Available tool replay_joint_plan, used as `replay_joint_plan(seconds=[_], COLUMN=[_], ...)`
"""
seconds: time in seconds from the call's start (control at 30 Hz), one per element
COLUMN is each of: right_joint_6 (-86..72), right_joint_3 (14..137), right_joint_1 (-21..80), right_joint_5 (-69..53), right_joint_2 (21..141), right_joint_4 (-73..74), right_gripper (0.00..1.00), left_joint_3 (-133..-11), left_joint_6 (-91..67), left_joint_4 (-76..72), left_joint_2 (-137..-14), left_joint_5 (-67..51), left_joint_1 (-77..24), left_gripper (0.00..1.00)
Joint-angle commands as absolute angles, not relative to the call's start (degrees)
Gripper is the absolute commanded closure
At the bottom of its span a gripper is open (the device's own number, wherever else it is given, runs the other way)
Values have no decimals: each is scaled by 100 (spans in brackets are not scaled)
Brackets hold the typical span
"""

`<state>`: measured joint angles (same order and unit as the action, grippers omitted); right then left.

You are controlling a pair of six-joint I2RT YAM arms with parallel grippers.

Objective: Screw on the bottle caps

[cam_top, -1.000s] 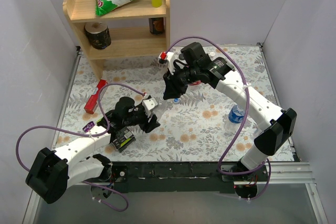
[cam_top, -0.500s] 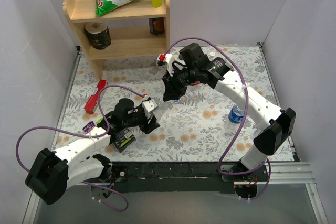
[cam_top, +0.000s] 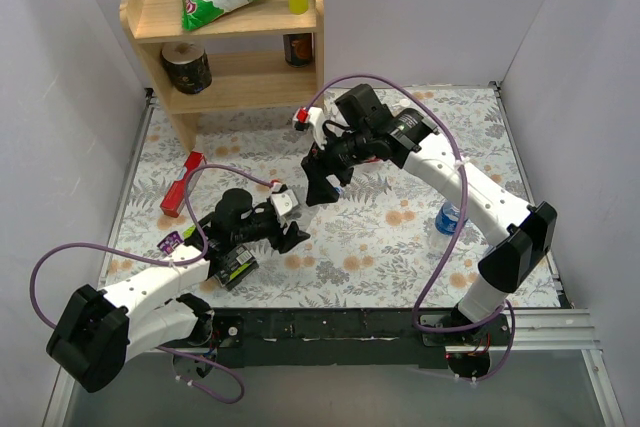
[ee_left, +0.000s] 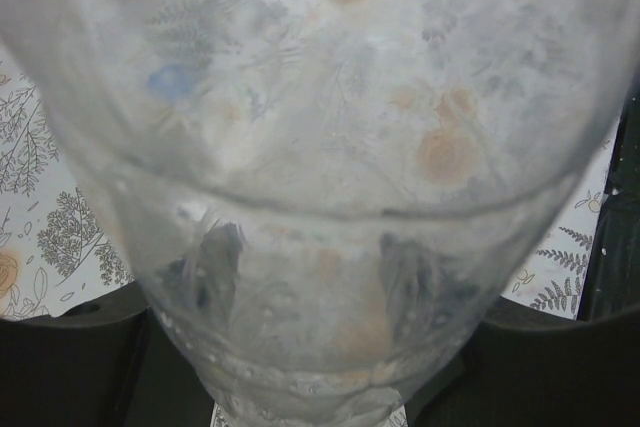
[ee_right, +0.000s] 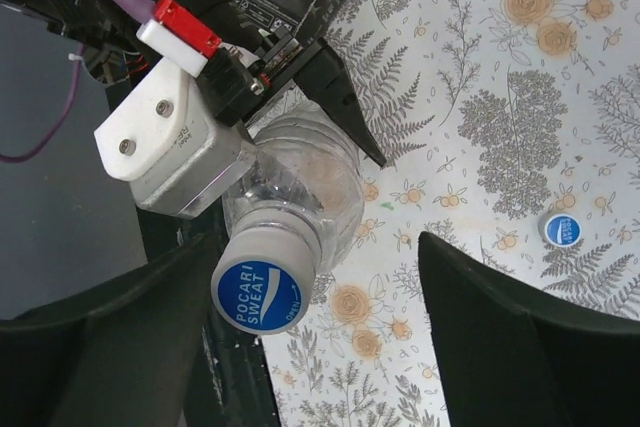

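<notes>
Lower left of the right wrist view, you've got a blue cap (ee_right: 262,292) sitting on the neck of the clear bottle (ee_right: 300,187), and your left gripper (cam_top: 290,235) is pinching that bottle by the body. Your right gripper (ee_right: 318,267) has its jaws spread wide either side of the cap, not touching, so I'd call that one done or close. A loose blue cap (ee_right: 562,229) lies at mid right. The second bottle (cam_top: 450,217) stands right of centre overhead; can't tell if it's capped.

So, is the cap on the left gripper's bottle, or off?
On: the blue cap sits on the neck of the clear bottle; how tightly, cannot tell.
</notes>
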<state>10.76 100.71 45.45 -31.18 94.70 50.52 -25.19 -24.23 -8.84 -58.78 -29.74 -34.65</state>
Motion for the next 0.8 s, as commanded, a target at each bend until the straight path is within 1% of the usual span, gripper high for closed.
replay_joint_plan(seconds=[0.0,0.17,0.2,0.3,0.37,0.47,0.63,0.7,0.77], right_joint_6=[1335,2037,2500,3153,3620,3990,4613,5105,5622], right_joint_3=[10468,10293,10248,9863,9433,9159,9404,9439,9387], right_joint_1=[4553,4544,4544,4544,4544,4544,4544,4553,4605], right_joint_5=[-3129,-3068,-3050,-2936,-2761,-2654,-3119,-3357,-3445], right_joint_2=[9483,9290,9186,8791,8535,8087,7998,7981,7963], right_joint_4=[5229,5580,5712,6099,6100,5898,5748,5704,5669], right_gripper=[9,8,9,8,8,7,7,7,11], left_joint_3=[-2408,-2382,-2364,-2338,-2347,-2364,-2592,-2680,-2725], left_joint_6=[-2364,-2320,-2312,-2224,-2189,-2022,-1339,-1170,-976], left_joint_4=[-1090,-1002,-993,-888,-783,-633,-20,298,404], left_joint_2=[-5739,-5774,-5783,-5783,-5783,-5801,-6046,-6134,-6161], left_joint_5=[-3208,-3366,-3375,-3506,-3682,-3892,-4306,-4456,-4517], left_joint_1=[-3498,-3498,-3498,-3489,-3489,-3489,-3489,-3489,-3489], left_gripper=[100,100,100,100,100,100,100,100,100])
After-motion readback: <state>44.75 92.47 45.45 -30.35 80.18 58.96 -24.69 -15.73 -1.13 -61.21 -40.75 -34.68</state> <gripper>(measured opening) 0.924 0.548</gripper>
